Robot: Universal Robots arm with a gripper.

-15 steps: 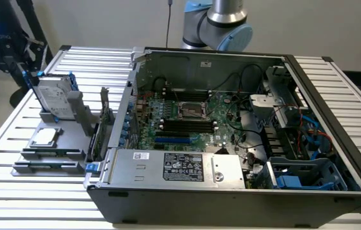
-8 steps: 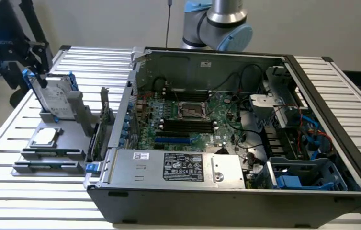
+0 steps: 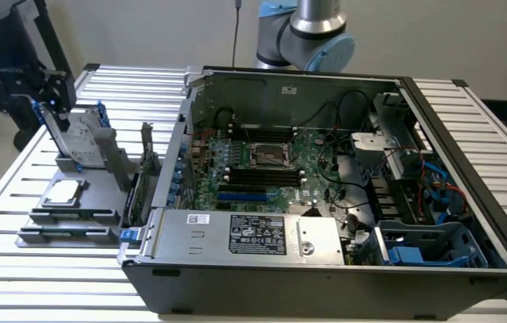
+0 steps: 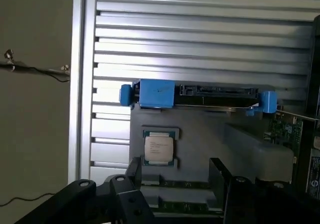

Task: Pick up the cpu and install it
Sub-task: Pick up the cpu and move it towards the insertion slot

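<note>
A: Where does the cpu [image 3: 63, 193] lie?

B: It lies flat in a shallow seat on the grey fixture [image 4: 200, 134], silvery top facing up. The fixture rests on the slatted table [image 3: 20, 269], at the exterior view's left of the open computer case [image 3: 325, 282].

A: So the chip sits outside the case?

B: Yes. The motherboard [image 3: 280, 195] lies inside the case with the socket [image 3: 271, 156] near its middle, well apart from the cpu.

A: And the gripper [image 4: 175, 164]?

B: It hangs over the fixture, released. In the wrist view its two dark fingers [image 4: 134, 170] stand wide apart with nothing clasped between them. The cpu lies beneath, closer to one finger than to the other, and that finger does not touch it.

A: What stands near the chip?

B: The hard drive [image 3: 81, 138] in its blue bracket stands on edge in the fixture, just beside the cpu. On the cpu's other side, two long modules [image 3: 72, 217] lie in slots.

A: Where does the exterior view place the gripper?

B: At the far left, above the hard drive. A grey and blue joint of the arm [image 3: 312, 33] rises behind the case.
</note>
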